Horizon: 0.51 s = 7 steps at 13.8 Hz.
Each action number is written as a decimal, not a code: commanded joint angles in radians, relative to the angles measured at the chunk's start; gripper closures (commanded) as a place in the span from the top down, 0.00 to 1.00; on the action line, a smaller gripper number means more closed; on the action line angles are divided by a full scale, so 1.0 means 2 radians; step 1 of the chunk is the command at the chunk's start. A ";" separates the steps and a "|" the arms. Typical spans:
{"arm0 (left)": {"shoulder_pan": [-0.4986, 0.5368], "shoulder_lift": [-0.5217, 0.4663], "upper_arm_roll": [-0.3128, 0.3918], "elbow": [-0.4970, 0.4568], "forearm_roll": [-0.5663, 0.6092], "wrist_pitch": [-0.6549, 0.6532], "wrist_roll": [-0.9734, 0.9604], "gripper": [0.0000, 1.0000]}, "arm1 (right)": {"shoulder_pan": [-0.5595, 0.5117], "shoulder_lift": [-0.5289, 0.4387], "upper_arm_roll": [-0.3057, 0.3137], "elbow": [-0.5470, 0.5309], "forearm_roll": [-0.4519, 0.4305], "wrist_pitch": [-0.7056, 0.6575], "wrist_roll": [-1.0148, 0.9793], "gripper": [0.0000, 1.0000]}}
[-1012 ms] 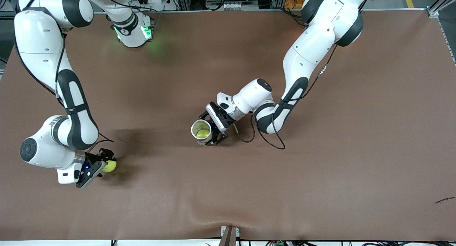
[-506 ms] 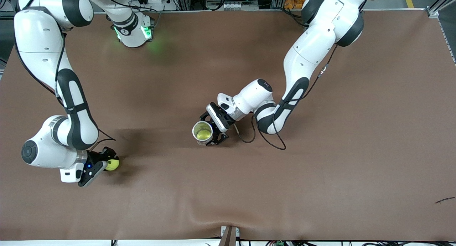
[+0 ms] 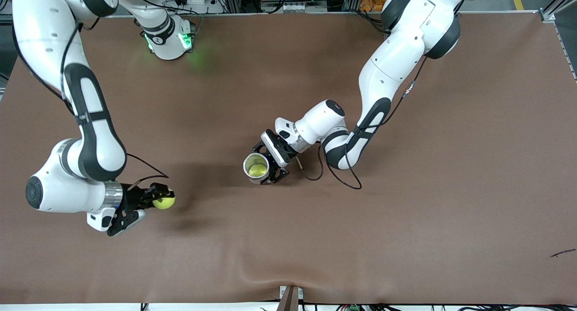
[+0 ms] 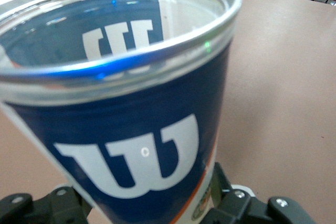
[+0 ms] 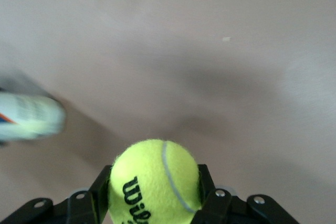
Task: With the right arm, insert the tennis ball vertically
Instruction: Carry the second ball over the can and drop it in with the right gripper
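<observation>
- The right tool is clamped on a yellow tennis ball, held up over the brown bench toward the right arm's end.
- In the right wrist view, black fingers press the ball's sides.
- The left tool grips an upright open can mid-bench; a second ball lies inside.
- The can's blue label carries a white W.

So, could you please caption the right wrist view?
Right end effector holding a tennis ball above the brown table.
</observation>
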 commanded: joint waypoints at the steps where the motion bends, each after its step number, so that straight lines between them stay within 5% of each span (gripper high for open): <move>1: -0.002 0.001 0.000 0.005 0.015 0.008 -0.007 0.88 | 0.024 -0.036 0.019 -0.011 0.004 -0.022 0.139 0.40; 7: -0.008 0.001 0.000 0.005 0.016 0.008 -0.007 0.89 | 0.047 -0.047 0.081 -0.006 0.020 -0.013 0.367 0.40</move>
